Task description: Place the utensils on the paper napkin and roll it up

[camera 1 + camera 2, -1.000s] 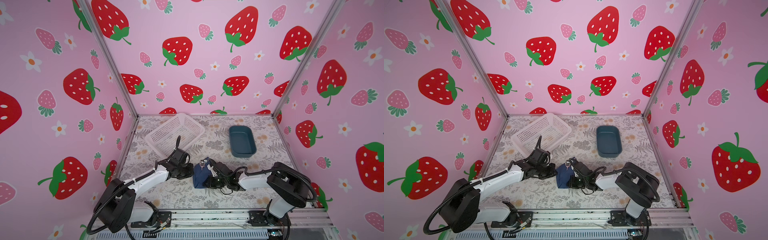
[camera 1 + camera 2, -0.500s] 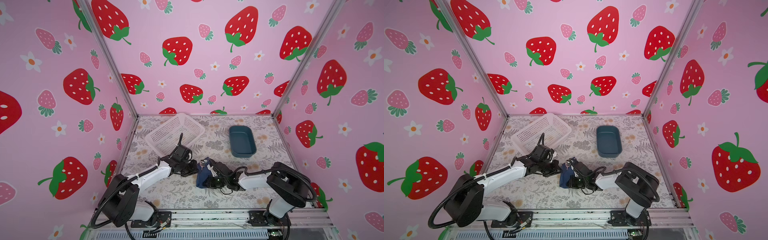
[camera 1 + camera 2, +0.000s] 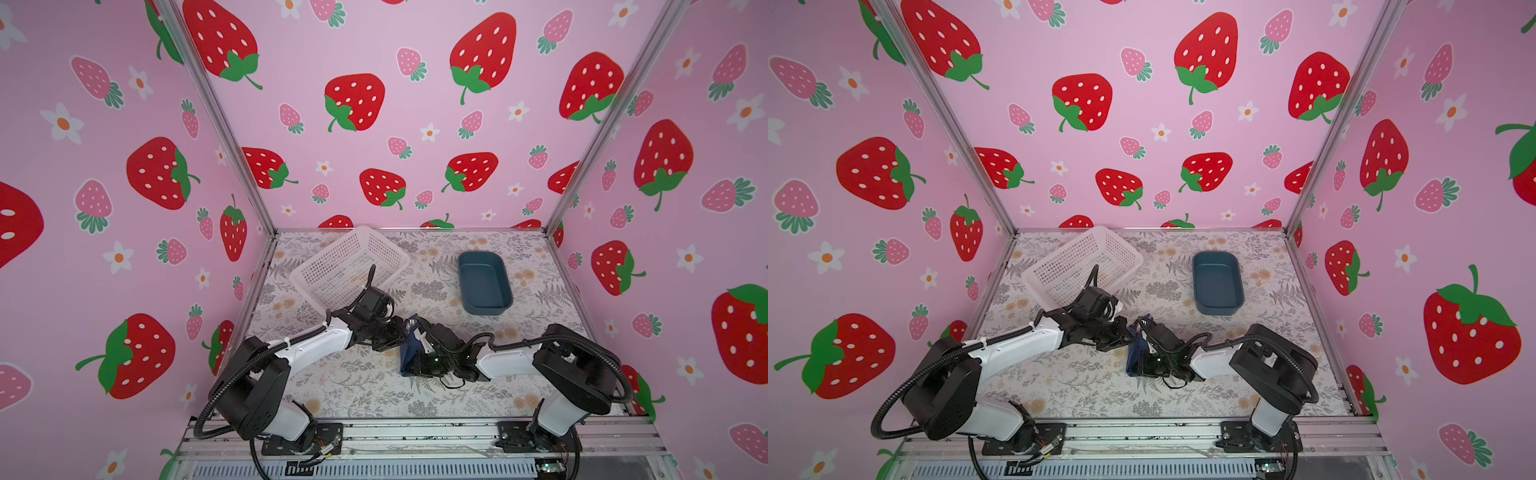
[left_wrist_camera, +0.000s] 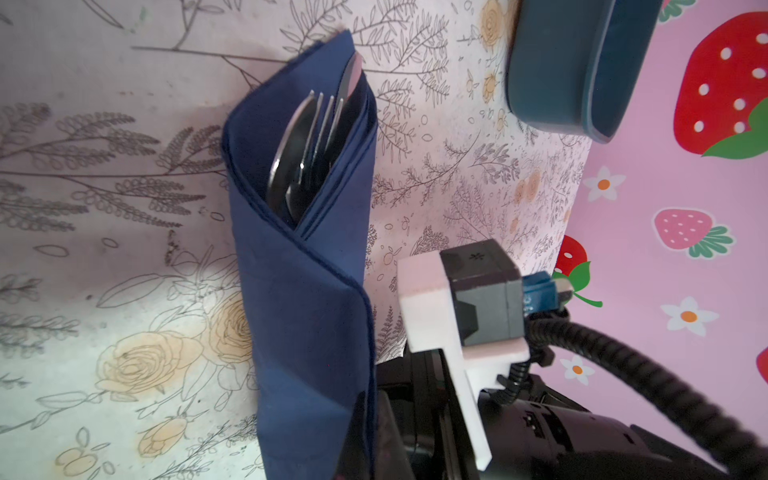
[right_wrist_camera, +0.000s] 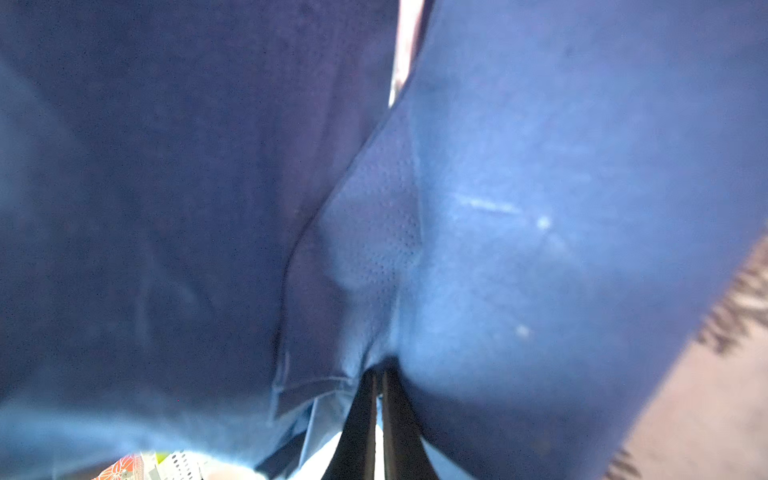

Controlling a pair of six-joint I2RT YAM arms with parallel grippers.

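The dark navy paper napkin lies as a narrow roll on the floral table between my two grippers. In the left wrist view the paper napkin wraps the utensils. The spoon, fork and knife stick out of its open end. My left gripper is at the roll's left side, shut with the napkin's edge between its fingers. My right gripper is shut on a fold of the napkin from the right.
A white mesh basket lies at the back left, just behind the left arm. A teal tray sits at the back right. Pink strawberry walls close in three sides.
My left gripper has moved right and slightly back, up against the napkin. The napkin has gone from a wider sheet to a narrow roll. The right arm has stayed in place.
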